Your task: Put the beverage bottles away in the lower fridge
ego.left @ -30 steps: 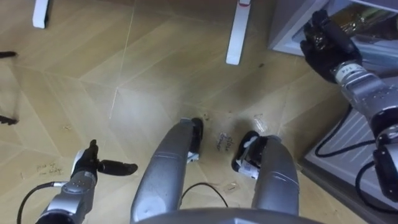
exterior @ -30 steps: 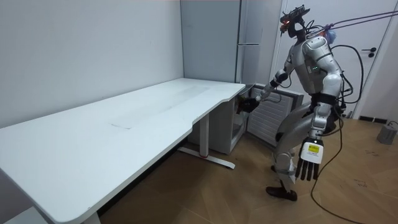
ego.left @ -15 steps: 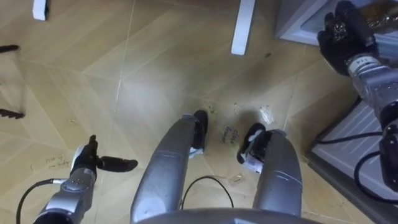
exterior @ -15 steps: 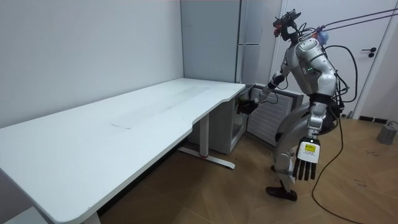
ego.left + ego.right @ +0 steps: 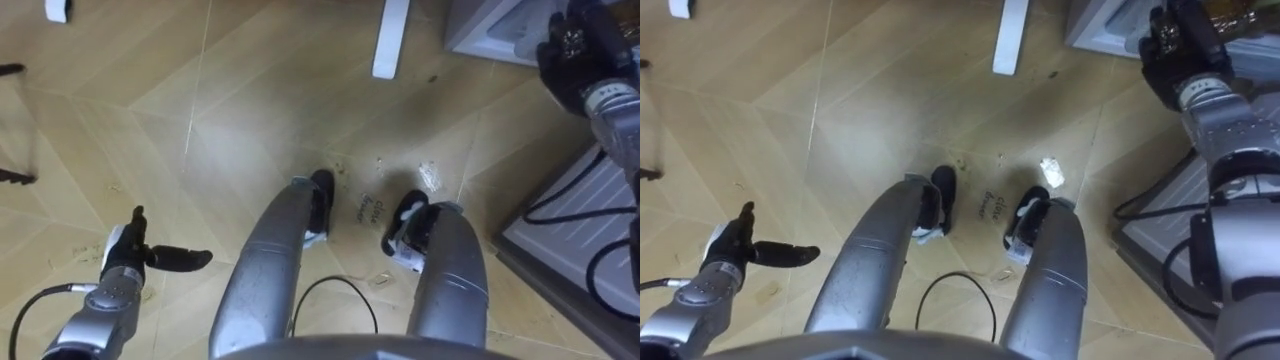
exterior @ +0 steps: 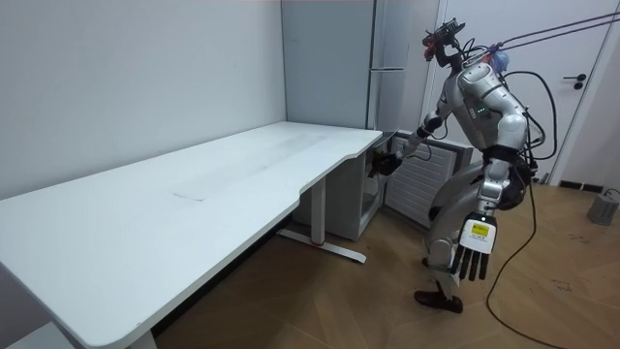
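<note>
Reaching forward, the right hand (image 5: 1180, 42) sits at the fridge (image 5: 1095, 25) mouth, its grip closed on something; the left hand (image 5: 128, 262) hangs low, fingers straight.

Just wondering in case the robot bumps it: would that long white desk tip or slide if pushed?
It probably would not tip: the desk has a long, broad top and a flat foot lying on the wood floor. It looks heavy, yet that floor seems smooth, so it might slide a little.
</note>
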Tool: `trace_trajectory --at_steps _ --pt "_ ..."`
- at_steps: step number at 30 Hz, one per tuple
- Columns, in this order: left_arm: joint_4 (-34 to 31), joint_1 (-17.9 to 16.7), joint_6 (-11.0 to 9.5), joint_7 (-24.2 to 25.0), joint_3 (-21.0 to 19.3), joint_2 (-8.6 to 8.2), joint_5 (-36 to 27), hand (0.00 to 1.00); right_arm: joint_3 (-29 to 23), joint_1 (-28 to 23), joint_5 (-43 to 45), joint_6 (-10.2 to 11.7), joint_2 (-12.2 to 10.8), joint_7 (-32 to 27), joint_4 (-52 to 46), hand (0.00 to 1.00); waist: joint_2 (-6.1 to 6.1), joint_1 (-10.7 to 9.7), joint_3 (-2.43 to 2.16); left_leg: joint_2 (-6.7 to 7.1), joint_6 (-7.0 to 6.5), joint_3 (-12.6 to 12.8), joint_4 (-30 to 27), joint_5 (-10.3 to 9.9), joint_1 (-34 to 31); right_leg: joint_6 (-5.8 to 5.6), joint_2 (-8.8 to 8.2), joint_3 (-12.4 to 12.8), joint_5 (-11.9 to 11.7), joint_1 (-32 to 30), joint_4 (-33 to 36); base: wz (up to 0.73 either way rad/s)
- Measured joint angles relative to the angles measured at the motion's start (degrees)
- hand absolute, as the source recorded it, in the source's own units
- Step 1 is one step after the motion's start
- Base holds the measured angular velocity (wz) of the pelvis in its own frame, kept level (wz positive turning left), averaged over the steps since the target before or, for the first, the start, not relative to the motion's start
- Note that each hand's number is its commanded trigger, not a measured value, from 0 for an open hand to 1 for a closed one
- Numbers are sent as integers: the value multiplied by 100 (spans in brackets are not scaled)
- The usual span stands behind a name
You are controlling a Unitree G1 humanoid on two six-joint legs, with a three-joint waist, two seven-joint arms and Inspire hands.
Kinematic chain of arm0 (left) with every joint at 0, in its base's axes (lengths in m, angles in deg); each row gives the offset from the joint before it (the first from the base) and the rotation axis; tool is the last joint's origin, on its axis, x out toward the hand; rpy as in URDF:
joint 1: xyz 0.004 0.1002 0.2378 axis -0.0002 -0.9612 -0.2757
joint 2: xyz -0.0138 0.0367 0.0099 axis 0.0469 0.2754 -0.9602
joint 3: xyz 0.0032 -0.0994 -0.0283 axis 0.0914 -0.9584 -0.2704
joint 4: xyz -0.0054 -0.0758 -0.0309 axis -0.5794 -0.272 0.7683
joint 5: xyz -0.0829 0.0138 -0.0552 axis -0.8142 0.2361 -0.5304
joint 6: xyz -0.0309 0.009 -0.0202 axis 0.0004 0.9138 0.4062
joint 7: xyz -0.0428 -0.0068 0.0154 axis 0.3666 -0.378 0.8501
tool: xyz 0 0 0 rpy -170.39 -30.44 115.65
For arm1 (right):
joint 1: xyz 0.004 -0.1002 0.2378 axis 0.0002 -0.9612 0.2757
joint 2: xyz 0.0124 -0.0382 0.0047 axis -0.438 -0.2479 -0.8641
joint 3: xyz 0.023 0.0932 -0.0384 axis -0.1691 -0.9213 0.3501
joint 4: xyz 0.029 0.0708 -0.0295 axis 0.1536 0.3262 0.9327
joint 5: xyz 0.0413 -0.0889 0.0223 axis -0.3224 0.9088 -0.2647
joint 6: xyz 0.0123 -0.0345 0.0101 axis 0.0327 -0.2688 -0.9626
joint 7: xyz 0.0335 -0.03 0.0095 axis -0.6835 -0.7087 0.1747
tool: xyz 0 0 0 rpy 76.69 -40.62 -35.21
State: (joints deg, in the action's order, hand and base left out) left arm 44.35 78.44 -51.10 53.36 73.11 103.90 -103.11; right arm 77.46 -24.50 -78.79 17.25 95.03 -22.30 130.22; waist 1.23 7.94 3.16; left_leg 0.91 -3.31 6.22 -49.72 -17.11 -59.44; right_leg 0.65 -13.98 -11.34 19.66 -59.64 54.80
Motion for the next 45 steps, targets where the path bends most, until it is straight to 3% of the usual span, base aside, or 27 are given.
trace_trajectory --at_steps 9,24,31,45 --pt "-40 -10 0 -274 -5 1 -55 0 -11 54 -22 16 287 -238 6 100 31 -165 -3 34 -2 1 -87 0 1 0 -7 15 1 3 68 0" --pt "-53 -18 27 -426 -3 56 -51 0 1 47 -212 15 290 -519 204 100 50 -116 -9 -16 -11 25 -264 5 11 29 11 38 -13 17 213 0" --pt "-71 -81 24 -437 -3 135 -48 0 0 51 -212 15 290 -699 413 100 88 -120 -10 -52 -28 150 -278 -5 12 29 8 112 -13 -46 268 -1" --pt "-58 -96 5 -681 6 133 -54 0 -187 50 -433 26 289 -937 472 100 83 -103 -12 -129 -41 214 -329 -14 16 37 44 122 -10 -41 294 0"
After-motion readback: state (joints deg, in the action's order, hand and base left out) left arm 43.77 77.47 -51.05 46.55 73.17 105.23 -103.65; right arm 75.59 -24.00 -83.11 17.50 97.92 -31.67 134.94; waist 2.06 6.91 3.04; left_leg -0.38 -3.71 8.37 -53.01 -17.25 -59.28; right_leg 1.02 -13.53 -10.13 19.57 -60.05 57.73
